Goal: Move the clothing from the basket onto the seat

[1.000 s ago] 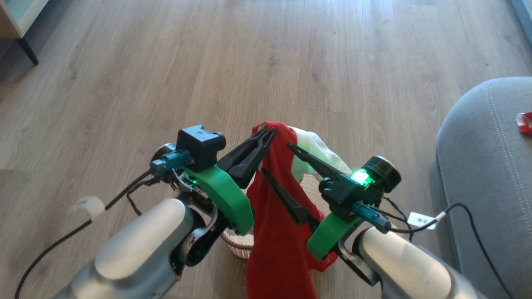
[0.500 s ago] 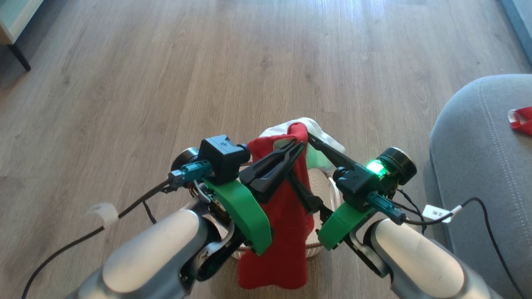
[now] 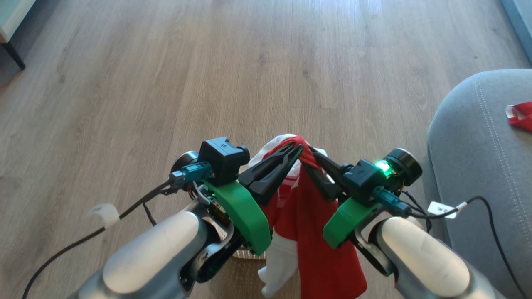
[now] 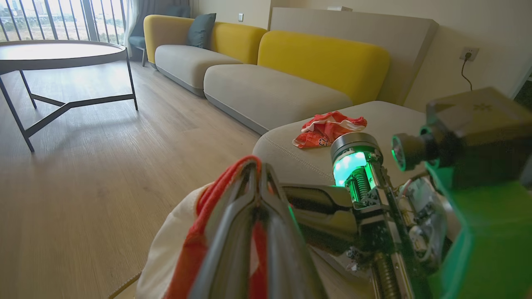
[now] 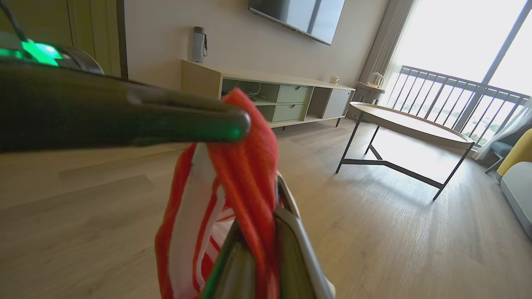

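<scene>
Two claws, the left claw [image 3: 295, 149] and the right claw [image 3: 314, 155], are closed tight on the clothing [image 3: 320, 232], which hangs over the basket [image 3: 249, 254]. Judged step: transfer. Next, swing right over the seat [image 3: 469, 158], then open.

At bottom centre you see the left gripper [image 4: 258, 170] pinched on red-and-white clothing [image 4: 195, 236]; another red garment [image 4: 328, 128] lies on the grey seat [image 4: 291, 153] mid-frame.

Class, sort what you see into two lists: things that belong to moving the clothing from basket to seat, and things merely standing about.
Job: clothing, basket, seat, left gripper, right gripper.

Standing about: round table, cabinet, yellow sofa, bottle, television.
</scene>
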Motion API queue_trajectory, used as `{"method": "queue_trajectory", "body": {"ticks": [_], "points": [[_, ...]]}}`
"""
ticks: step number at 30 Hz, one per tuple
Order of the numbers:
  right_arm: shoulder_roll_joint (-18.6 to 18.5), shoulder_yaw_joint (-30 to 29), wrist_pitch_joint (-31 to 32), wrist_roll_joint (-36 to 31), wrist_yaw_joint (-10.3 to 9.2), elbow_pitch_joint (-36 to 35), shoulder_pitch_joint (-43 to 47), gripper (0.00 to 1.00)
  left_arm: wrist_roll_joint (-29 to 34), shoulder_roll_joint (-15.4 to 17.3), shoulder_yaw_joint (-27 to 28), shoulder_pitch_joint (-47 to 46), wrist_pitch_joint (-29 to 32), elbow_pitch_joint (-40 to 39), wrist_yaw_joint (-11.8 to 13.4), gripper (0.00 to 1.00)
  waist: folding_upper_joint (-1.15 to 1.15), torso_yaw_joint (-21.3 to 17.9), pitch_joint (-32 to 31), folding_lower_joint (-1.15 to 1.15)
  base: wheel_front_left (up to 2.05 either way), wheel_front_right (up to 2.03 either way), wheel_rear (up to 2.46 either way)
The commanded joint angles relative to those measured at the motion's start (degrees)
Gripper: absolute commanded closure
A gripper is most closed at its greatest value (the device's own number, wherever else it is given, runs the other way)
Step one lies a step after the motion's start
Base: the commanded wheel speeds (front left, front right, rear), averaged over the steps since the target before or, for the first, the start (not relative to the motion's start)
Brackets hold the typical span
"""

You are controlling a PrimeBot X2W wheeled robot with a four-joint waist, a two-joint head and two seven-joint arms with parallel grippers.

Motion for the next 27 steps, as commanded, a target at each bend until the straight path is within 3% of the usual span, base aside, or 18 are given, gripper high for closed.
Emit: {"method": "queue_trajectory", "body": {"ticks": [1,2,3,16,27], "points": [[-0.47,-0.94,0.15,0.52,0.40,-1.87,-0.43,1.00,-0.24,1.02,3.07,-2.52,-0.70,-1.28,0.23,0.47,0.00,-0.15,0.08,0.00,0.00,0.00,0.00],[-0.48,-1.36,0.17,0.58,0.40,-1.99,-0.29,1.00,-0.18,1.02,3.04,-2.42,-0.86,-0.99,0.27,0.09,0.00,-0.27,0.14,0.00,0.00,0.00,0.00],[-0.55,-1.72,0.22,0.60,0.40,-2.13,-0.14,1.00,-0.23,0.94,3.04,-2.28,-1.04,-0.69,0.32,0.00,0.00,-0.40,0.21,0.00,0.00,0.00,0.00],[-2.67,-8.54,2.03,-0.85,0.40,-5.52,1.70,1.00,0.31,0.29,2.65,-0.98,-5.24,3.56,-0.94,0.00,0.00,-4.89,3.17,0.00,0.00,0.00,0.00],[-4.45,-15.50,5.18,-3.10,0.40,-12.06,2.76,1.00,1.33,-1.86,0.79,-0.03,-8.53,6.78,-2.17,0.00,0.00,-14.30,6.46,0.00,0.00,0.00,0.00]]}}
